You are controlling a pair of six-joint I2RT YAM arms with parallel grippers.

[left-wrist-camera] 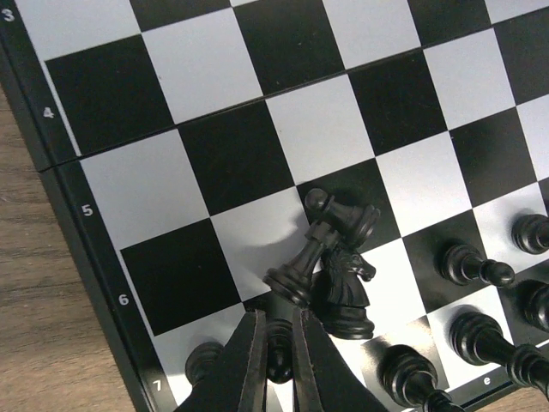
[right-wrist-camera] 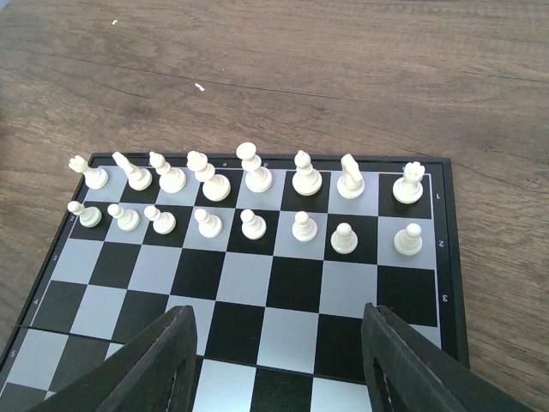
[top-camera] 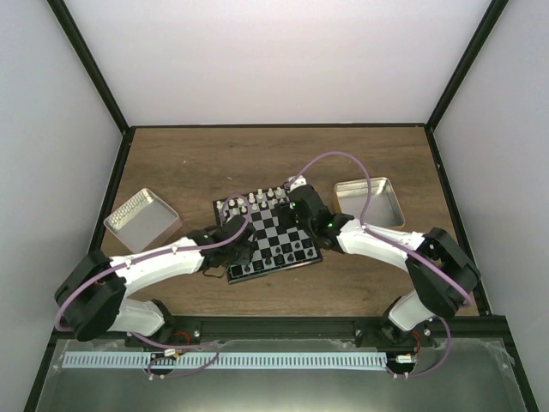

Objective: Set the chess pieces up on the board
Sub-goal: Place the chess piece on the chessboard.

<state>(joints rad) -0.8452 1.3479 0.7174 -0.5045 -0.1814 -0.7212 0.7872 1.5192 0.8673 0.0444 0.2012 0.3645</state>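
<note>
The small chessboard (top-camera: 279, 233) lies mid-table. In the left wrist view my left gripper (left-wrist-camera: 276, 360) is shut on a small black pawn (left-wrist-camera: 280, 359), low over the board's rank 7. Just beyond it a black rook (left-wrist-camera: 310, 256) leans against a black knight (left-wrist-camera: 345, 283) and another black piece (left-wrist-camera: 353, 221). More black pieces (left-wrist-camera: 467, 264) stand to the right, one pawn (left-wrist-camera: 202, 360) to the left. My right gripper (right-wrist-camera: 279, 360) is open and empty above the board's middle squares (right-wrist-camera: 296, 283); the cream pieces (right-wrist-camera: 257, 180) stand in two full rows at the far edge.
An open metal tin (top-camera: 141, 219) sits left of the board and another tin (top-camera: 371, 202) to its right. Both arms reach over the board from either side. Black frame posts edge the wooden table (top-camera: 257, 159).
</note>
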